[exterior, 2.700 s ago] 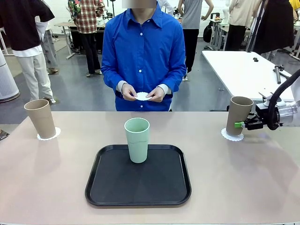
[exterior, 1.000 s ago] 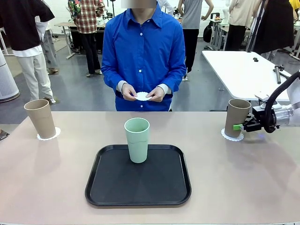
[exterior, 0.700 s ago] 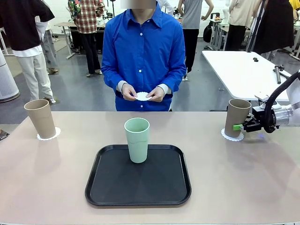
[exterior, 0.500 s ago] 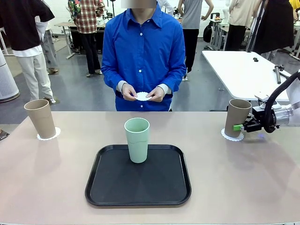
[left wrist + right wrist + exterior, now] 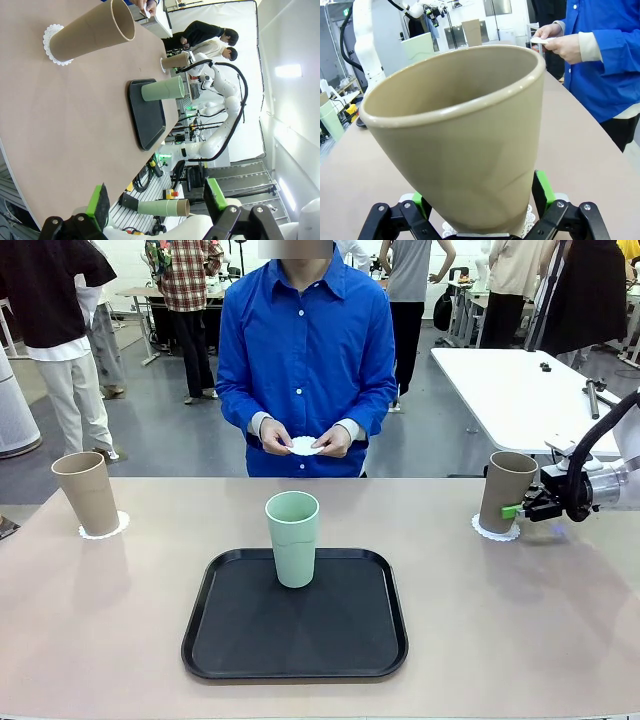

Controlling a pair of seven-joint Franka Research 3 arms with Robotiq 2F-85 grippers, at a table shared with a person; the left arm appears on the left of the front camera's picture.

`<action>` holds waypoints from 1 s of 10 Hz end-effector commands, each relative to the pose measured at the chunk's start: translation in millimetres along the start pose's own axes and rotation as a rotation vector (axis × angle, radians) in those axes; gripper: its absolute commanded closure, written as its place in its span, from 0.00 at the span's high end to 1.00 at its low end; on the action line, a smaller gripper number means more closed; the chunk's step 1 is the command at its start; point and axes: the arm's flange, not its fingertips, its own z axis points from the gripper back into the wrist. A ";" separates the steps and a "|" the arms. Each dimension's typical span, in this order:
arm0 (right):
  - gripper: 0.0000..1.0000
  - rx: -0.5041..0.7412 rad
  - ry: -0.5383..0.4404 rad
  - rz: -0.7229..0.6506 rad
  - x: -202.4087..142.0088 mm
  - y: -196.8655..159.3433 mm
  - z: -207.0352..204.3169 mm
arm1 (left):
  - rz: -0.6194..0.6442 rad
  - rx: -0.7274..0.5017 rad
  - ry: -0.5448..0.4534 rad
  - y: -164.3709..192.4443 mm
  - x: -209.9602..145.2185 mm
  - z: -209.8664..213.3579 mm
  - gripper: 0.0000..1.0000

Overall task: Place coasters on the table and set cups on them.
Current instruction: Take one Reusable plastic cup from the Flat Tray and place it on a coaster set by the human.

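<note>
1. Right gripper [image 5: 516,510] is released: its jaws stand spread on either side of the right tan cup [image 5: 505,490], low by its base, at the far right of the table [image 5: 520,620].
2. That cup stands upright on the right coaster [image 5: 497,532], whose scalloped rim shows around its foot, so this setting looks done.
3. To finish well, draw the gripper straight back to the right and level, so that neither pad brushes the cup or drags the paper.
4. Left tan cup [image 5: 86,492] stands on the left coaster [image 5: 105,530] at the far left.
5. Green cup [image 5: 292,538] stands on the tray [image 5: 295,668] in the middle. The person's hands [image 5: 335,440] hold the third coaster [image 5: 303,445] beyond the far edge, so it probably goes down first.
6. Left gripper [image 5: 157,202] hangs with its jaws apart and nothing between them, well away from the cups.
</note>
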 end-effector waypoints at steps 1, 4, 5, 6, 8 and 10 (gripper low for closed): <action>1.00 0.038 0.005 0.000 -0.8 -7.9 6.0 | 0.000 0.006 -0.003 -2.2 -0.6 1.1 1.00; 1.00 0.039 0.010 -0.002 -0.6 -8.6 8.7 | 0.000 0.006 -0.003 -2.2 -0.6 1.1 1.00; 1.00 0.045 0.013 0.000 -0.5 -8.8 9.4 | 0.000 0.006 -0.003 -2.2 -0.6 1.1 1.00; 1.00 0.051 0.019 0.003 -0.5 -8.9 11.6 | 0.000 0.006 -0.003 -2.2 -0.6 1.1 1.00; 1.00 0.056 0.027 0.004 -0.9 -7.7 16.5 | 0.000 0.006 -0.003 -2.2 -0.6 1.1 1.00; 1.00 0.061 0.032 0.001 -1.6 -7.8 18.0 | 0.000 0.006 -0.003 -2.2 -0.6 1.1 1.00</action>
